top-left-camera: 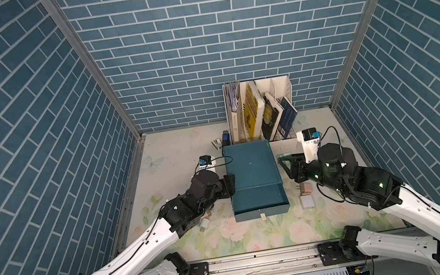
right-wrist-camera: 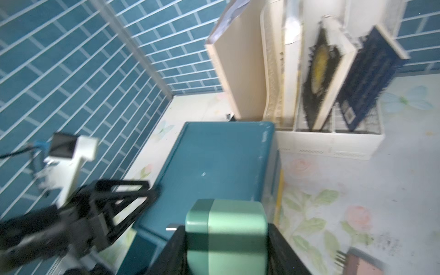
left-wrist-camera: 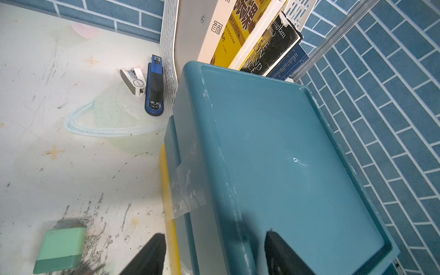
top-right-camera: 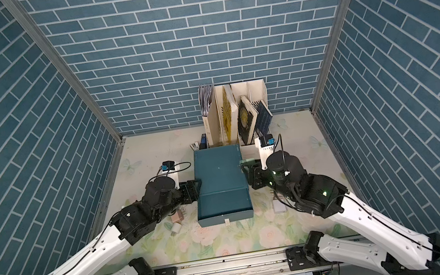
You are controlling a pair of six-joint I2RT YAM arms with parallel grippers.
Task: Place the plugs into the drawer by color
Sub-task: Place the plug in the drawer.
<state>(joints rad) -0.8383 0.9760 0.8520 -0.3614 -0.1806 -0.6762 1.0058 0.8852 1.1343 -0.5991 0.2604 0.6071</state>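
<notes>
Pale green cube-shaped plastic plug (right-wrist-camera: 226,221) sits pinched in the right gripper (right-wrist-camera: 225,240) just beside the teal drawer box (top-left-camera: 251,169), whose edge the part-open left gripper (left-wrist-camera: 214,234) straddles, grip uncertain; pink plug (top-left-camera: 305,189), white plug (top-left-camera: 307,202) and another green plug (left-wrist-camera: 59,250) lie on the floral table (top-left-camera: 175,162), so sorting seems barely begun.

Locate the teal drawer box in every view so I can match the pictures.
Both top views: teal drawer box mid-table, before the white book rack.
Left wrist: large, its top filling much of the picture.
Right wrist: centre, beyond the green plug.
Shared landmark: the book rack behind the box.
</notes>
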